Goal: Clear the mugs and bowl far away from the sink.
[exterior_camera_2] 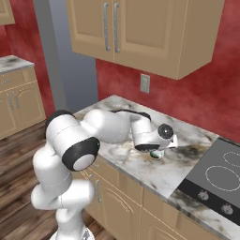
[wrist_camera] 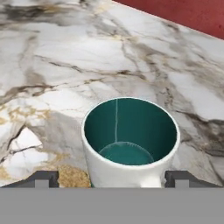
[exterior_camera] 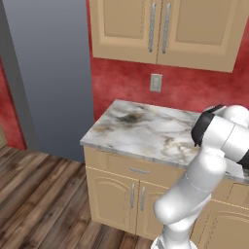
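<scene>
From behind the arm on its left, the marble-topped desk (exterior_camera: 146, 130) in white with grey and brown veins stands bare at this end, carried on tan wooden cabinets with metal handles. A tall grey panel (exterior_camera: 53, 73) rises at its left end, a red wall with a pale outlet plate (exterior_camera: 155, 82) runs behind it, and tan upper cabinets (exterior_camera: 170, 29) hang above. The white arm (exterior_camera: 204, 165) climbs from the lower right and bends off the right edge

From behind on the right, the arm stretches low over the desk, its hand lying nearly level. The tool (exterior_camera_2: 157, 153) points down at a small white mug with a dark teal inside (exterior_camera_2: 158, 153), which sits upright on the marble about midway between the front edge and the wall, mostly hidden under the hand. A black glass cooktop (exterior_camera_2: 218, 176) with pale ring marks and front knobs lies to the right, well apart from the mug

Looking along the hand, the mug stands upright on the marble with its teal inside open to view. The two dark fingertips (wrist_camera: 41, 178) stand spread wide, one on either side of the mug, each with a gap to its white wall, so the tool has hold of nothing
</scene>
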